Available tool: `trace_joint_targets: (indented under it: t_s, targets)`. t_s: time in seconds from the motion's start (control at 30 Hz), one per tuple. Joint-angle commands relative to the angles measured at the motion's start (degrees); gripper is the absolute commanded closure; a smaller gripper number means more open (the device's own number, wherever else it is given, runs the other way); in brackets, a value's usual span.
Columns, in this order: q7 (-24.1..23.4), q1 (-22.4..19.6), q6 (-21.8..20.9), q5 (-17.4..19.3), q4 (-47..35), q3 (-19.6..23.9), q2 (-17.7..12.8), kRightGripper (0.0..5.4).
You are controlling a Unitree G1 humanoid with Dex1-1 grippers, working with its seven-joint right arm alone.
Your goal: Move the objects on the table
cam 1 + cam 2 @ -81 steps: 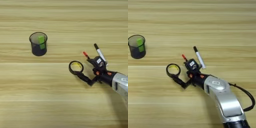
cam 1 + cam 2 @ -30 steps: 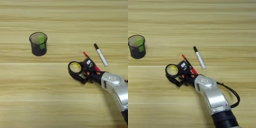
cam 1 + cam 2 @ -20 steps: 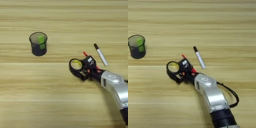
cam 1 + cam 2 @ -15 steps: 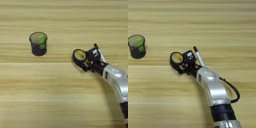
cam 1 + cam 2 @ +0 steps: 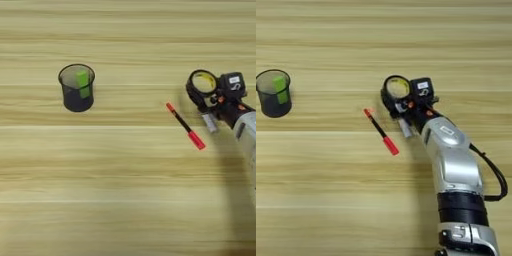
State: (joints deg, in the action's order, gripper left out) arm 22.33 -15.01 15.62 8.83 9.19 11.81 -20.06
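So the right jaws (image 5: 398,102) are up at the right side of the bench (image 5: 115,200), and they look clamped on the white black-capped marker; the black tape ring's yellow middle faces up at the camera and the ring just rides on the gripper; the silver forearm (image 5: 451,160) runs down from there to the bottom of the right eye view, with a black cable looping off its right side.

The thin black-and-red pen (image 5: 185,126) lies flat on the wood just left of the ring and a bit nearer the robot, apart from the jaws; it sits on a diagonal, small red tip at the upper left, fatter red end at the lower right.

The white black-capped marker is mostly hidden; there's a short pale bit poking out just under the jaws (image 5: 209,121).

Way over on the left stands the dark mesh cup (image 5: 76,88), upright, well apart from everything else; the green stick (image 5: 82,83) is inside it, leaning against the far right wall with its top about level with the rim.
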Motion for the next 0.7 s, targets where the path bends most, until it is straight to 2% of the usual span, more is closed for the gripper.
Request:
trace_joint_targets:
  t_s: [0.03,0.43,0.7]
  targets:
    - [-3.48,-5.24,-1.75,-1.28,0.77,2.89,-4.14,1.37]
    - [-6.29,-7.18,-2.12,-4.09,10.22,2.64,-5.74,1.37]
    - [-7.24,-9.74,-4.48,-5.52,19.24,2.68,-6.61,1.37]
